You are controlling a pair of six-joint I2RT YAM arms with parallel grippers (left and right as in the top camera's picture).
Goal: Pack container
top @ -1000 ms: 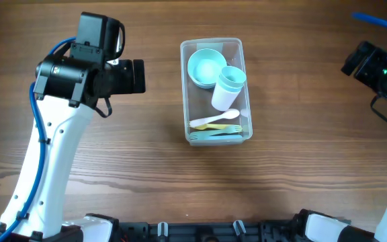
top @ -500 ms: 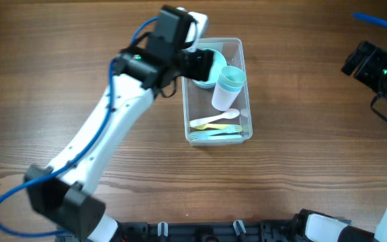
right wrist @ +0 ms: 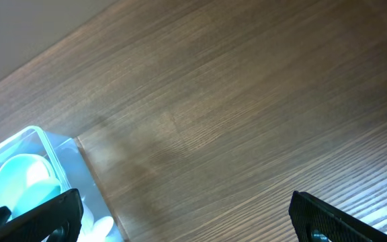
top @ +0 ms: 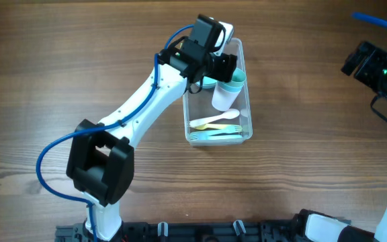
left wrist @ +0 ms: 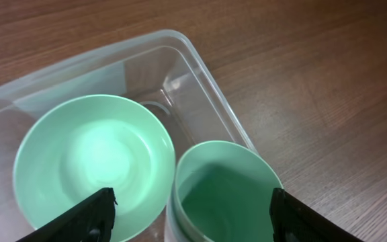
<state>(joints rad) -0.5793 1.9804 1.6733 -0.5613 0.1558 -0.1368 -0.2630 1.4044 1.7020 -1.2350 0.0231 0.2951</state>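
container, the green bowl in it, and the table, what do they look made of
The container: clear plastic by the look, glossy, with see-through walls and small glints. The bowl: probably plastic, opaque pastel green with a soft sheen. The table: wood or wood-look laminate, with brown grain lines; cannot tell which.

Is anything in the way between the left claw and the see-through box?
No. The left gripper hangs open right over the container, with nothing between them. Just below it, inside the container, sit a green bowl and a cup.

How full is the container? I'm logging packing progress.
Partly full: a bowl, stacked cups and cutlery sit inside the container, with floor space left.
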